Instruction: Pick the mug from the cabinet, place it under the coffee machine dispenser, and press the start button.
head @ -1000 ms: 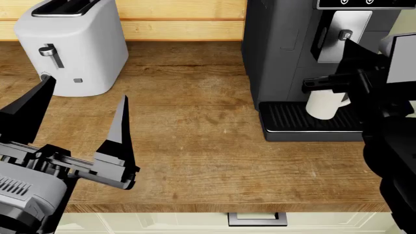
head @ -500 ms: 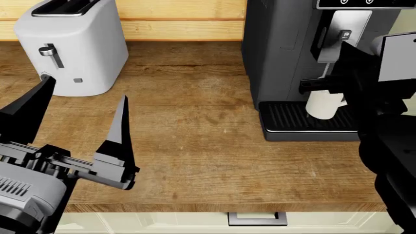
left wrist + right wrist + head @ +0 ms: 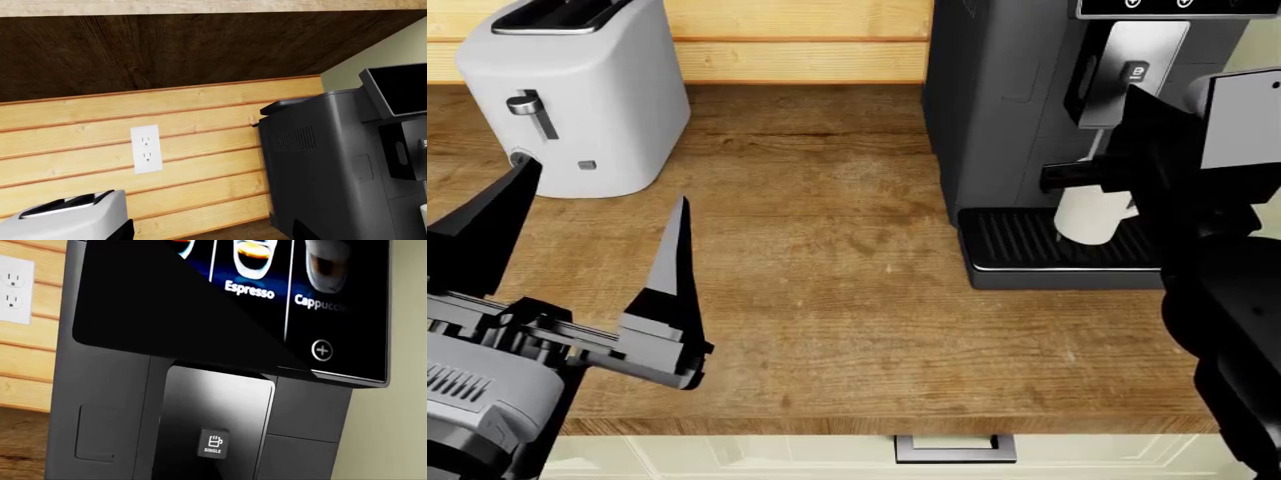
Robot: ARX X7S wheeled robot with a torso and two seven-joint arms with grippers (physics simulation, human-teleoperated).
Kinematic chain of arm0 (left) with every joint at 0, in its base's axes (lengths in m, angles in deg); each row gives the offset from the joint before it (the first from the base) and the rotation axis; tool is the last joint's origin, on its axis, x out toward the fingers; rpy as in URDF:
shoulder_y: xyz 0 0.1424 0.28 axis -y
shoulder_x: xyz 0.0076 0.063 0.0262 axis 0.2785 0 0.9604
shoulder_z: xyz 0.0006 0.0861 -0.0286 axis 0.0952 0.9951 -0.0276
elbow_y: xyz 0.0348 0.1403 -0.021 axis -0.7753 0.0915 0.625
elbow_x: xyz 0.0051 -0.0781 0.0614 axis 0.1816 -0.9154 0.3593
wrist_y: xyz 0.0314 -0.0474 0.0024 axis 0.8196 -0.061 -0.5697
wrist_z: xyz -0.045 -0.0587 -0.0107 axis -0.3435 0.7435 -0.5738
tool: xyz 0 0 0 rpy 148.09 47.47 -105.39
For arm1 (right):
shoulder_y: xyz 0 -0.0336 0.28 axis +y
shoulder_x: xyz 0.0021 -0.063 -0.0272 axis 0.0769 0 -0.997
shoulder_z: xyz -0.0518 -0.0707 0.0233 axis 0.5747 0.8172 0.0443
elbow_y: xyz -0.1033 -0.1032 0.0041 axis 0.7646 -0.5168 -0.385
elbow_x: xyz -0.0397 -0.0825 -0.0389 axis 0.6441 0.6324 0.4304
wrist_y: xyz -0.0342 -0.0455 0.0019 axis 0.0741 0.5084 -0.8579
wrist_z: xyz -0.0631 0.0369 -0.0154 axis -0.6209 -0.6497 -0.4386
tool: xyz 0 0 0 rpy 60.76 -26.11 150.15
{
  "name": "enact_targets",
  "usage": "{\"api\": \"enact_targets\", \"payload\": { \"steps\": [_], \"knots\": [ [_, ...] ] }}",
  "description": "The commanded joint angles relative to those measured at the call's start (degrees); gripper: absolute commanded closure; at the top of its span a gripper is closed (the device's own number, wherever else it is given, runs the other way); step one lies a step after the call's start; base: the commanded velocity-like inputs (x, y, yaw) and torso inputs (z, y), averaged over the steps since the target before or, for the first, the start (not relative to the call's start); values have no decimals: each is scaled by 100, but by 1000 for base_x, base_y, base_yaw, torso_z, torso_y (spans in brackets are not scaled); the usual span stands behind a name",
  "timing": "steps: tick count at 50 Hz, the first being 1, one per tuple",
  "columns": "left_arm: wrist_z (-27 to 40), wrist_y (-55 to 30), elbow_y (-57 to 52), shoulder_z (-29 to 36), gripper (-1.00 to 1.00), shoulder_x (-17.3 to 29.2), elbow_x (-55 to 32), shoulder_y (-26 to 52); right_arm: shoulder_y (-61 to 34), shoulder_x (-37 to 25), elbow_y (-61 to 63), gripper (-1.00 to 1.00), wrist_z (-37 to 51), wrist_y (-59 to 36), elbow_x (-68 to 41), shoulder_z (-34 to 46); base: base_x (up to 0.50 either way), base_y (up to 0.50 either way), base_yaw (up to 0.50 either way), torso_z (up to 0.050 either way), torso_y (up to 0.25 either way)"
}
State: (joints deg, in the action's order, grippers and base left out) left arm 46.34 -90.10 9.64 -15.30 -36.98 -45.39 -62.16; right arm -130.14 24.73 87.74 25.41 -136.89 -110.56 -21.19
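Note:
The white mug (image 3: 1089, 215) stands upright on the ribbed black tray (image 3: 1014, 245) of the dark grey coffee machine (image 3: 1001, 100), below the silver dispenser (image 3: 1144, 45). My right gripper (image 3: 1054, 179) shows as a single black bar just over the mug's rim, pointing into the machine's recess. Its fingers look shut with nothing between them, and the arm hides the mug's right side. In the right wrist view the dispenser panel (image 3: 213, 405) carries a small square button marked SINGLE (image 3: 212, 444). My left gripper (image 3: 601, 185) hangs open over the counter, near the toaster.
A boxy white toaster (image 3: 574, 90) stands at the back left of the wooden counter (image 3: 827, 300). A plank wall (image 3: 200, 150) with an outlet (image 3: 146, 149) runs behind. The machine's screen (image 3: 267, 290) shows Espresso and Cappuccino. A drawer handle (image 3: 956, 450) sits below the counter's front edge.
My right gripper has shifted slightly down and to the left over the mug. The mug stays on the tray and the left arm has not moved.

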Motion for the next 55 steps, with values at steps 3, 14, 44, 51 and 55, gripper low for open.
{"api": "enact_targets", "payload": {
  "steps": [3,14,44,51,55],
  "knots": [
    [30,9,-5,12,-100,33,-20,15,-136,-4,28,100,-18,-36,-37,-101,4,0,4,3,0],
    [63,30,-4,18,-100,52,-9,-4,816,-401,1958,100,187,-885,-1095,-1291,1,0,1,0,0],
    [536,603,-452,-1255,-100,691,-720,-481,3382,-3067,3718,-100,2152,1113,-4766,-3984,0,0,0,0,0],
    [1279,1974,-495,-1865,-100,1803,-664,-1567,4898,-4394,3720,-100,2714,2674,-5056,-5175,0,0,0,0,0],
    [1673,2856,-498,-2880,-100,2321,-410,-2942,5597,-4619,3721,-100,2718,2631,-5731,-6873,0,0,0,0,0]
  ]
}}
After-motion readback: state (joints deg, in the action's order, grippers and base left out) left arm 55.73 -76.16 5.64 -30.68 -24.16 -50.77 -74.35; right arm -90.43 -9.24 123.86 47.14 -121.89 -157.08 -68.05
